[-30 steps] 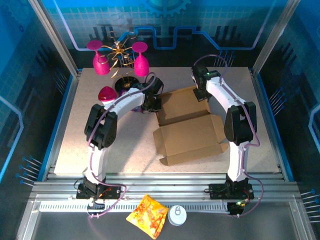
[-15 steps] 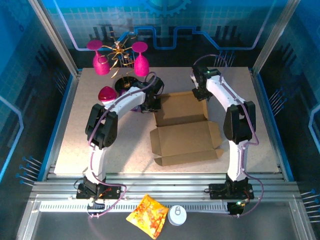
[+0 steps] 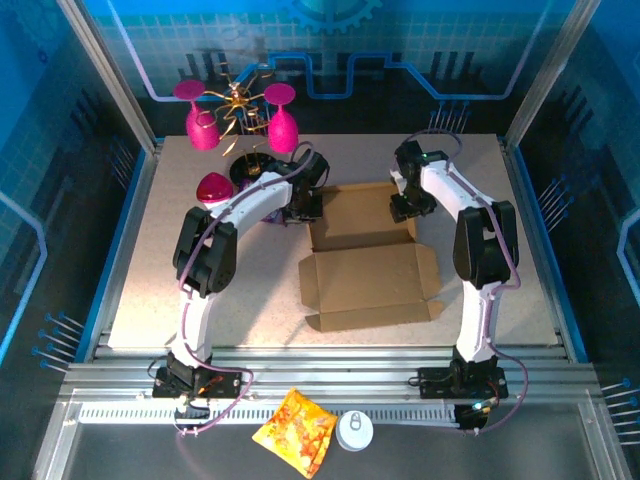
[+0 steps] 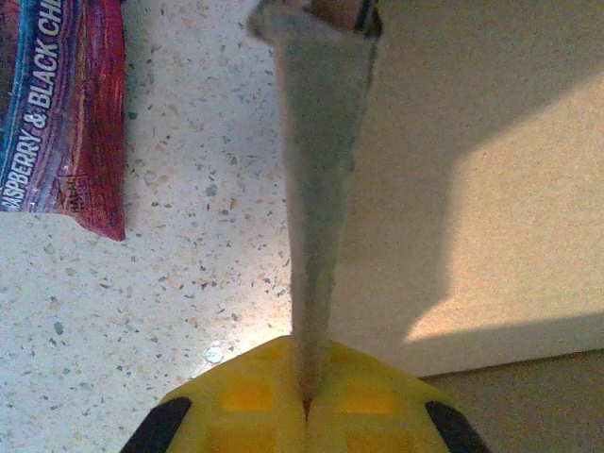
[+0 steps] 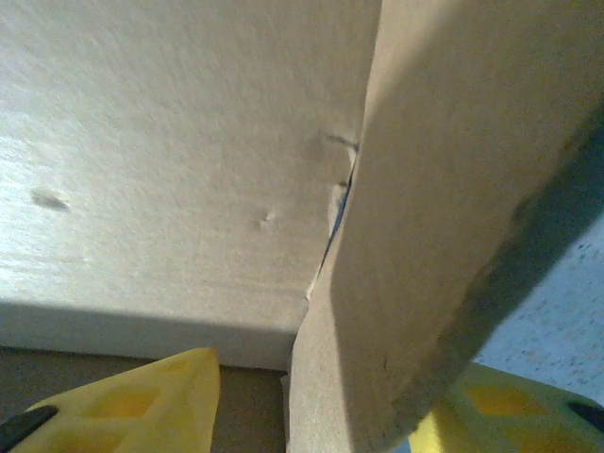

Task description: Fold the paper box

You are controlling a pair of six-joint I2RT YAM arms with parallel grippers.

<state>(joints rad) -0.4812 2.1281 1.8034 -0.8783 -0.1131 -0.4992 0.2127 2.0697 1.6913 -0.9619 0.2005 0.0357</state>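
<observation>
The left end effector [image 4: 304,401] is clenched on an upright flap of the paper box [image 3: 370,280], seen edge-on down the middle of its wrist view, with a raspberry snack packet [image 4: 66,104] on the speckled bench [image 3: 260,290] at upper left. The right end effector [image 5: 326,382] is released, its yellow fingers [image 5: 142,401] parted either side of another raised flap. The box lies opened out at the overhead frame's centre.
</observation>
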